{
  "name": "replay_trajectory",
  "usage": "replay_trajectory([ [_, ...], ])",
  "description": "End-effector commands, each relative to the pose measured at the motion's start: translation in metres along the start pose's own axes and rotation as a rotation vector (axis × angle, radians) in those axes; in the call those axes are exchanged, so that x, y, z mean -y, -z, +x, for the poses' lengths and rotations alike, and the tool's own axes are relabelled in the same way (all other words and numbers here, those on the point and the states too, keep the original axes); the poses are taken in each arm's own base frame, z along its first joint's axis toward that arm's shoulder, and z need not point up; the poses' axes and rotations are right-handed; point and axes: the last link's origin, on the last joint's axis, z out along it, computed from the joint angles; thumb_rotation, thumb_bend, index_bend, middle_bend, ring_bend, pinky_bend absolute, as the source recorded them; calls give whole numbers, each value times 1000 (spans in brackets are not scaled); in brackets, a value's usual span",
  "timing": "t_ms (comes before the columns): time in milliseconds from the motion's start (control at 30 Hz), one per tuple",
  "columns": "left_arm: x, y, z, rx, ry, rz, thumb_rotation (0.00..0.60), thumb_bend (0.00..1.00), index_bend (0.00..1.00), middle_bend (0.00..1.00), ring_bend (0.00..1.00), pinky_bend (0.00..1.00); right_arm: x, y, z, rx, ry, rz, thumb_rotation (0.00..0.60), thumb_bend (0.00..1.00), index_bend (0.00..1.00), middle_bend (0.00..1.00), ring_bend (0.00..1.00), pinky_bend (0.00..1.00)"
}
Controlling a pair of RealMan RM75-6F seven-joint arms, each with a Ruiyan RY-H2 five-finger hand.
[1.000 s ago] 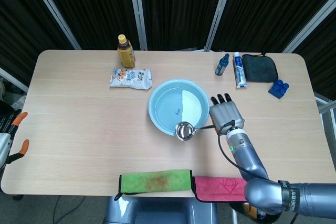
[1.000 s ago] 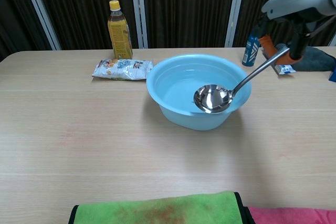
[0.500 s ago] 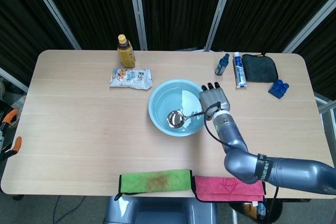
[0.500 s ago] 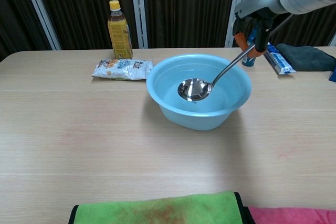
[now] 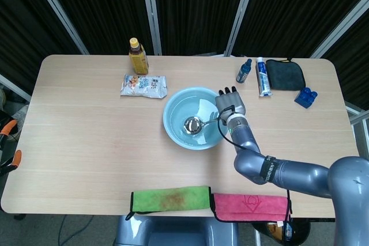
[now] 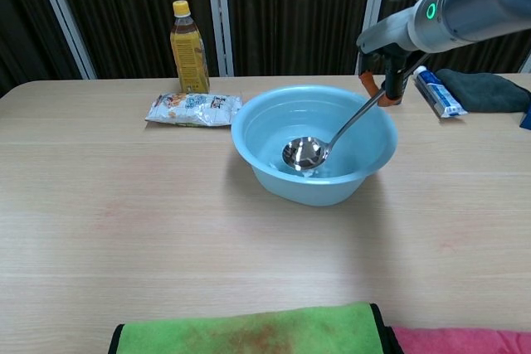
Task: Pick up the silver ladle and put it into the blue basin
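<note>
Ladle: the silver ladle [image 5: 194, 124] has its bowl down inside the basin, near the middle of the basin; its handle [image 6: 353, 119] slants up over the basin's right rim to the right hand; from the chest view the bowl [image 6: 304, 153] looks to be at the water's surface, above the basin bottom, though contact cannot be told for sure
Basin: the blue basin [image 5: 173, 110] stands near the middle of the table, a little toward the far edge; its near wall [image 6: 323, 189] faces the chest camera
Right hand: the right hand [image 5: 230, 106] sits just past the basin's right rim, fingers closed around the top of the ladle handle; in the chest view the hand [image 6: 390, 64] holds the handle end above the rim
Left hand: only an orange-tipped part shows at the left border of the head view, off the table; it is spread open
Table: a wooden table [image 5: 86, 142]; a tea bottle [image 5: 138, 56] and a snack packet [image 5: 143, 85] sit by the far edge, left of the basin
Far right corner: a small blue bottle [image 5: 244, 71], a toothpaste tube [image 5: 262, 76], a dark cloth [image 5: 285, 74] and a blue block [image 5: 306, 97]
Near edge: a green towel [image 5: 170, 198] and a pink towel [image 5: 249, 205] hang side by side
</note>
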Motion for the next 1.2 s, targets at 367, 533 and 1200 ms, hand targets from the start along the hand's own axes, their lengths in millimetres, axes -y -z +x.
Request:
replay_trajectory([
  [367, 3, -4, 2, 13, 24, -13, 600, 485, 75, 0, 0, 0, 11, -2, -27, -8, 22, 6, 600, 696, 689, 101, 0, 0],
  [533, 5, -5, 4, 14, 30, -4, 600, 486, 75, 0, 0, 0, 17, -2, -34, -3, 23, 19, 600, 696, 689, 102, 0, 0],
  [1200, 9, -5, 8, 18, 65, 3, 600, 485, 75, 0, 0, 0, 22, 19, -6, -20, -52, 22, 600, 699, 698, 114, 0, 0],
])
